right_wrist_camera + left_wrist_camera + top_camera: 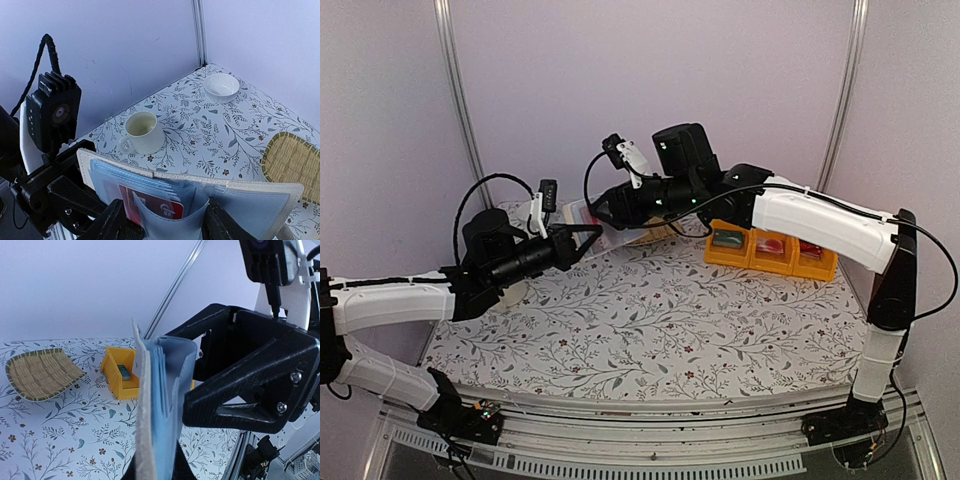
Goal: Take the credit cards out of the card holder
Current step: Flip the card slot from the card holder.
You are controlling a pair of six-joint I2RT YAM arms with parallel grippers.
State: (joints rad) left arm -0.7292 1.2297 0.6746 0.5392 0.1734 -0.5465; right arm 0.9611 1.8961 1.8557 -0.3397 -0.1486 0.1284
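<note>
The card holder hangs open in the air at the back of the table, cream-edged with pale blue clear pockets. My left gripper is shut on its lower edge, and the left wrist view shows the card holder edge-on, standing out of my left gripper. In the right wrist view a red credit card sits in a pocket of the card holder. My right gripper stands open, with its fingers on either side of a bowed pocket flap. My right gripper meets the holder from the right.
A white cup and a white bowl stand on the floral cloth below. A woven mat lies at the back, also seen as the mat. Yellow bins stand at the back right.
</note>
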